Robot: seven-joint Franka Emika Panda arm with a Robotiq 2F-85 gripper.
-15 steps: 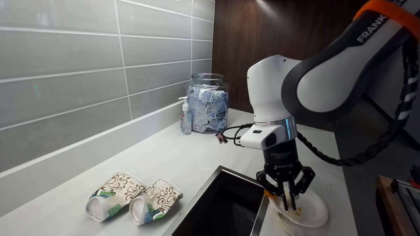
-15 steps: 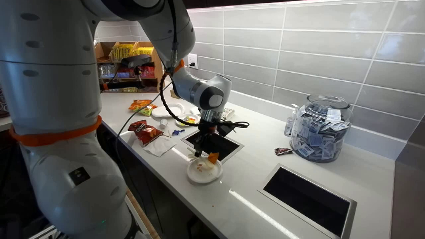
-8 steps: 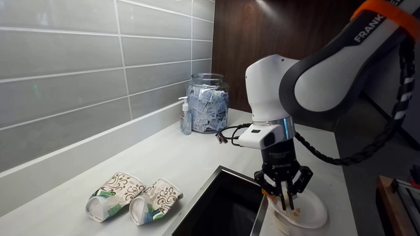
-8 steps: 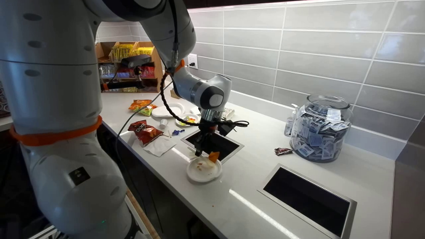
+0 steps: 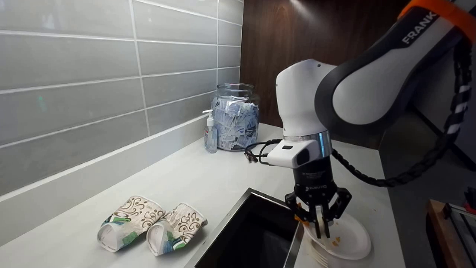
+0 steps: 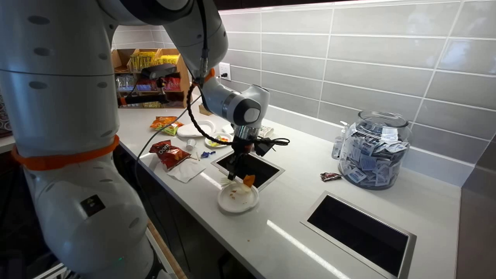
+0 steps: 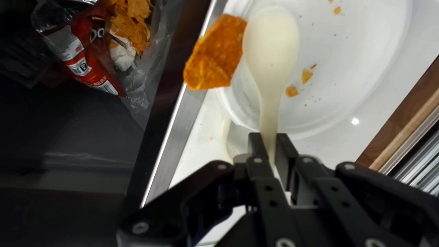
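Over the rim of a white plate (image 7: 372,44), beside a framed recess (image 7: 185,118) in the counter: gripper (image 7: 269,139) clenched, grasping a pale spoon (image 7: 271,44) by the handle. Slim stem presumably suits the pinch: fingertips come nearly together on it and the broad bowl is left clear of them.

Position of spoon relative to gripper: handle between the fingertips, bowl out past them at the far end in the wrist view, above the left part of the plate. Whether bowl and plate touch: cannot tell.

Orange chip (image 7: 216,55) just left of the bowl, their edges meeting in the wrist view; overlaps the plate's left rim, apart from the fingertips. In an exterior view the chip (image 6: 248,180) looks tilted, probably propped by rim or spoon; which one bears it, unclear. Crumbs (image 7: 306,75) lie right of the spoon, on the plate.

Recess, at left, contains a red chip bag (image 7: 92,55); likely it serves as a bin. Left of the recess in an exterior view, two paper cups (image 5: 130,223) on their sides, probably because they are too squashed to stand. Glass jar (image 5: 238,123) at the far end.
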